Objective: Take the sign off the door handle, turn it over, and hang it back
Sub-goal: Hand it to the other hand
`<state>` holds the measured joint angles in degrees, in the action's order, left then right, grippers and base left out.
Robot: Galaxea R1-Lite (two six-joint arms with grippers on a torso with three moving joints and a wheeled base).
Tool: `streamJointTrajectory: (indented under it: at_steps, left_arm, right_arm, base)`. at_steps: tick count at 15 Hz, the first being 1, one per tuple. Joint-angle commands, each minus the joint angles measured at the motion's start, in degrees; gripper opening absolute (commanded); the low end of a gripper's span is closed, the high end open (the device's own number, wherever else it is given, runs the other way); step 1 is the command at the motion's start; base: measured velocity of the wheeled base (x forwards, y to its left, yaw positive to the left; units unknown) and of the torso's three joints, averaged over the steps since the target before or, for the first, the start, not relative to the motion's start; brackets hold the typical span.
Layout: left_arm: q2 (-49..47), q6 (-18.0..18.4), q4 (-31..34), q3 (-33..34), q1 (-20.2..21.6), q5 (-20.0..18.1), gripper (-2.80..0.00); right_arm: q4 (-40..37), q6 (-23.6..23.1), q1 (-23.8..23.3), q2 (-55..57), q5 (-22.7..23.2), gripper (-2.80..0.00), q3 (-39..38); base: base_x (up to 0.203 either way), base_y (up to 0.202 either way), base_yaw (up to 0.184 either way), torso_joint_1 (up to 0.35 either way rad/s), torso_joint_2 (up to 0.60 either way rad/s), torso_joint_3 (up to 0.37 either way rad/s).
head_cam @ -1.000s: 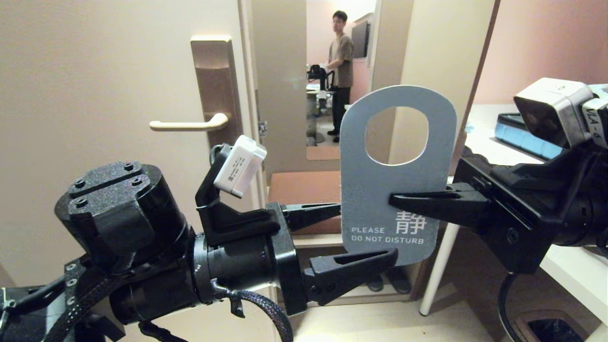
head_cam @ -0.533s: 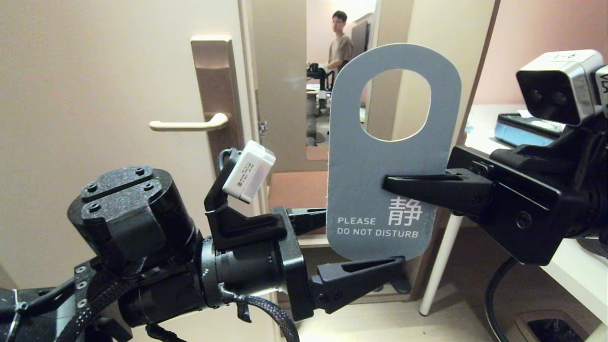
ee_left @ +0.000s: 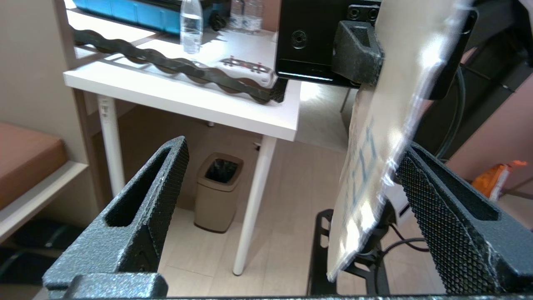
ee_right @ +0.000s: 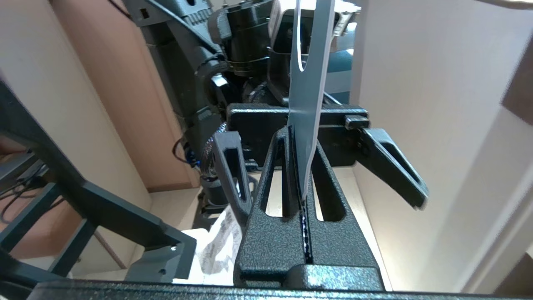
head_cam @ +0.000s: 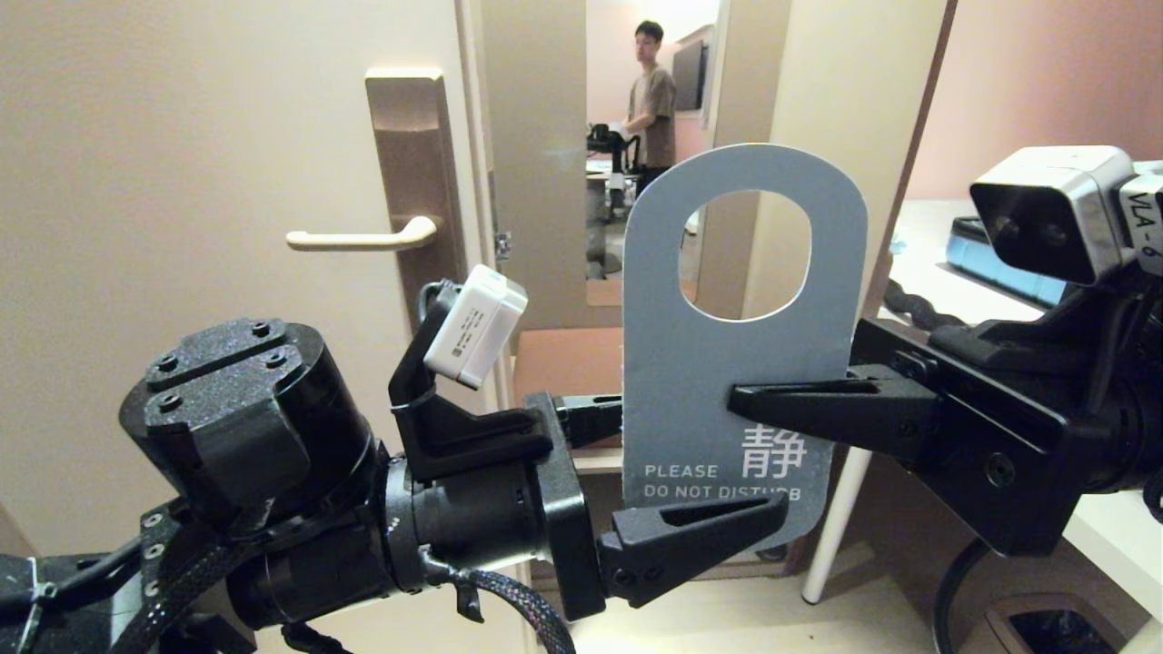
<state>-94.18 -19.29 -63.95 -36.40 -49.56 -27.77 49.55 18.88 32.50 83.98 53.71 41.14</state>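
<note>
Blue-grey sign has dropped lower than half a second ago, its bottom edge now between the spread fingers of the left end effector, well right of the door handle. Right end effector stays clamped on it. Handover for flipping looks imminent.

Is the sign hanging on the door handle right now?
No, the sign is off the door handle, pinched by the right gripper.
</note>
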Motion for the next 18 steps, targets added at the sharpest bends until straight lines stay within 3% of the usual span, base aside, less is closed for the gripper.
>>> streamJointTrajectory:
  at_steps: [1,7,16,17,18]
  left_arm:
    - [-0.21,-0.14,-0.56,0.10,-0.98,-0.18,0.00]
    - [-0.39,-0.05,-1.18,0.10,-2.72,-2.73,0.00]
    - [-2.06,-0.05,-3.99,0.22,-3.61,-2.73,0.00]
    - [-2.06,-0.05,-3.99,0.28,-3.61,-2.73,-2.80]
    - [-2.06,-0.05,-3.99,0.28,-3.55,-2.73,-2.80]
  right_arm:
    - [0.28,0.10,0.46,-0.05,0.34,-2.80,-0.27]
    - [0.28,0.10,0.46,-0.13,0.34,-2.80,-0.63]
    - [0.28,0.01,0.46,-0.40,0.34,-2.80,-1.42]
    - [0.28,0.01,0.46,-0.40,0.34,-2.80,-1.42]
    - [0.28,-0.07,0.46,-0.40,0.43,-2.80,-1.50]
  base:
    - [0.000,0.000,0.000,0.000,0.00,0.000]
    - [0.000,0.000,0.000,0.000,0.00,0.000]
    - [0.000,0.000,0.000,0.000,0.00,0.000]
    - [0.000,0.000,0.000,0.000,0.00,0.000]
    - [0.000,0.000,0.000,0.000,0.00,0.000]
